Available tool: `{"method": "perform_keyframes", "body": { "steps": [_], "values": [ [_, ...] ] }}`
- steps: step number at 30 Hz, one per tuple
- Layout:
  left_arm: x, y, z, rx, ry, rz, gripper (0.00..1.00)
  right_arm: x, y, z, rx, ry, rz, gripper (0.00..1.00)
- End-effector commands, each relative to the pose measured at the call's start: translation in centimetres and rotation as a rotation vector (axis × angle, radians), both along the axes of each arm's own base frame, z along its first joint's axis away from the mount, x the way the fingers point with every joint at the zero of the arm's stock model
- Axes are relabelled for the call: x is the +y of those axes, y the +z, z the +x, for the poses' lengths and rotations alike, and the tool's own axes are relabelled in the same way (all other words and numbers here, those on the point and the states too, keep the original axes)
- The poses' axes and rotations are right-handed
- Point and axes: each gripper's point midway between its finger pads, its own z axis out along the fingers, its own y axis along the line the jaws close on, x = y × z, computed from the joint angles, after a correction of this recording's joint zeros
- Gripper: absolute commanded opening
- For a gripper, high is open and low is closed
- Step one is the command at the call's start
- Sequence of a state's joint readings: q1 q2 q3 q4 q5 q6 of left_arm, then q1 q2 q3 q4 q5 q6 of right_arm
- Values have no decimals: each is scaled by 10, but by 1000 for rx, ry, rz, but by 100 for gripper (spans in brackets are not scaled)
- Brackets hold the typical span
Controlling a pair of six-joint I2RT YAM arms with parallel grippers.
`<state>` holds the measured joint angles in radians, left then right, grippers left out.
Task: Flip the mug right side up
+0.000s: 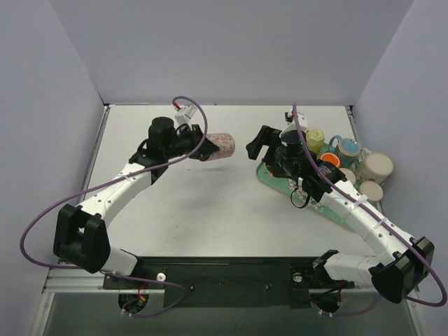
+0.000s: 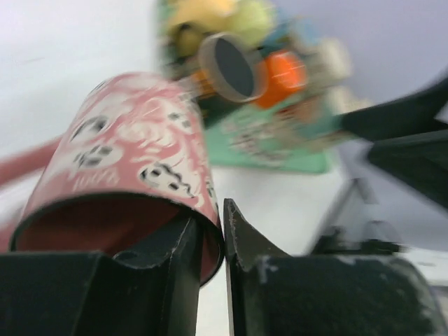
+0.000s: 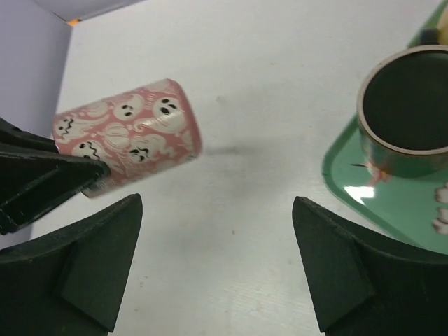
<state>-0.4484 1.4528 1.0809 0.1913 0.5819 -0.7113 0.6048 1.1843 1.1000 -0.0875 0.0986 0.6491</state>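
Gripping: we see the left gripper (image 2: 222,234) pinching the pink mug (image 2: 133,168) by its rim.
Mug: held sideways above the table (image 1: 210,210).
Right gripper (image 3: 217,210): fingers spread wide, holding nothing.

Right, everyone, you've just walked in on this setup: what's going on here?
The left gripper pinches the rim wall of the pink ghost mug and holds it on its side, mouth toward the gripper, apparently lifted off the table. The right gripper hangs open and empty between the mug and the green tray of other cups. The mug is not yet upright.
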Motion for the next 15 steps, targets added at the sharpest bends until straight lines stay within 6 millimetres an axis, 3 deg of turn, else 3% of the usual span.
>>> {"method": "perform_keyframes", "body": {
  "steps": [1,9,15],
  "values": [
    [100,-51,14,-279,99,734,0,-29,-19,-10,9,-22,-200,83],
    [199,-87,-1,-281,-39,1353,0,-32,-28,-13,29,-3,-250,83],
    [243,-114,-27,-99,-310,1538,0,-37,-38,-16,53,11,-300,84]
  ]
}}
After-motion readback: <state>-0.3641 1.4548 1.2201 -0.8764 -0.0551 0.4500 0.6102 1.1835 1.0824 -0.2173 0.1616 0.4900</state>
